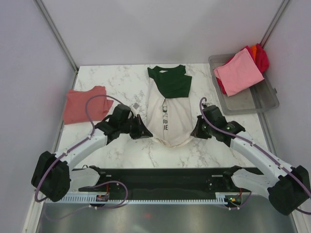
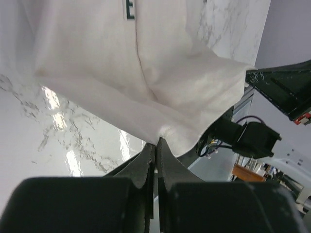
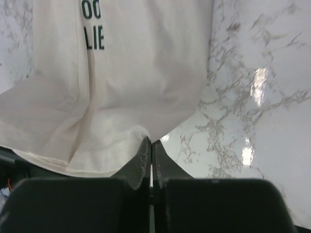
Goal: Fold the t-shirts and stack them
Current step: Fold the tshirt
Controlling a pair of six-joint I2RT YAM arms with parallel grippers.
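Cream tee (image 2: 146, 73) in L hand (image 2: 156, 141)

1. I see a white marbled worktop (image 1: 121, 150), glossy, with patches of glare showing in both wrist views.
2. A cream-white t-shirt (image 1: 172, 116) lies lengthwise at the middle, its dark print facing up.
3. The cream one's dark green neck end (image 1: 171, 81) lies at the far edge.
4. A dusty brick-red t-shirt (image 1: 82, 106), folded, sits by the left edge, well apart from the cream one.
5. A clear bin (image 1: 265, 104) stands at the far right corner, with a pink cloth (image 1: 239, 73) draped over a red cloth (image 1: 261, 57).
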